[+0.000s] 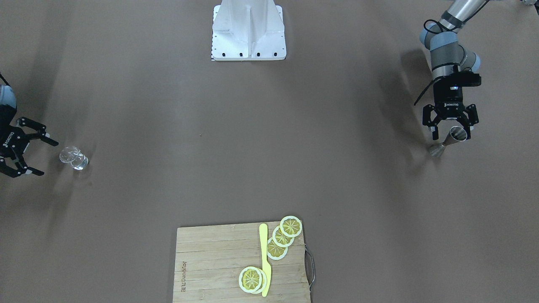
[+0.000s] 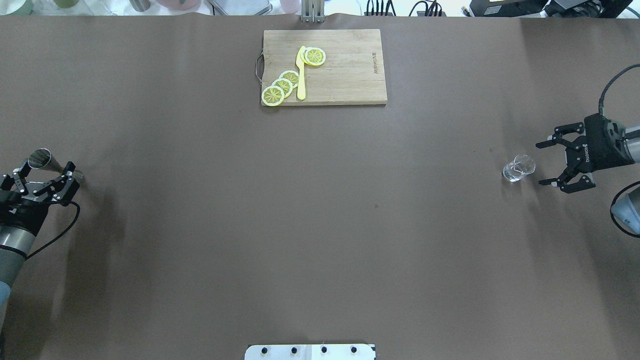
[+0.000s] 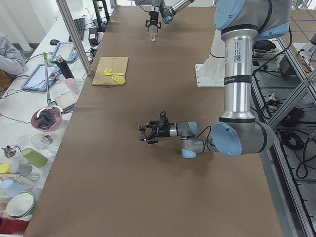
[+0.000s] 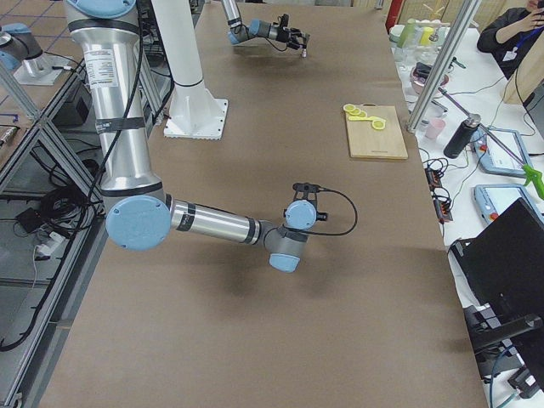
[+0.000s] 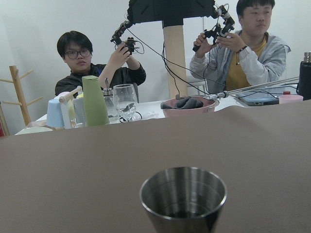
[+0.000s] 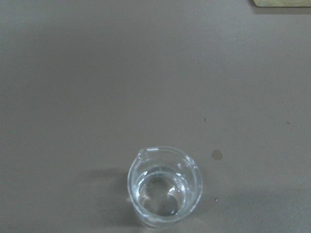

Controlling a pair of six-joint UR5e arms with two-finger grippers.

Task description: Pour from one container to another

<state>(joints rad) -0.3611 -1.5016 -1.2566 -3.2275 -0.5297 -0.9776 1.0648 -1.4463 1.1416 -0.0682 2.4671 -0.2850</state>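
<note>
Steel jigger (image 1: 457, 134) stands at the far left of the desk (image 1: 269, 147), between the spread fingers of my released left claw (image 1: 451, 136). My right claw (image 1: 47, 158), also released, points steeply down toward the glass cup (image 1: 74, 158), probably for tipping it later.

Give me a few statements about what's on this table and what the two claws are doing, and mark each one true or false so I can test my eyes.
1. The glass cup stands on the table, held by neither gripper. True.
2. The right gripper is shut. False: it is open, its fingers spread beside the cup and not touching it.
3. The metal jigger lies on the cutting board. False: it stands upright on the table by the open left gripper, far from the board.
4. A yellow knife lies on the board among lemon slices. True.
</note>
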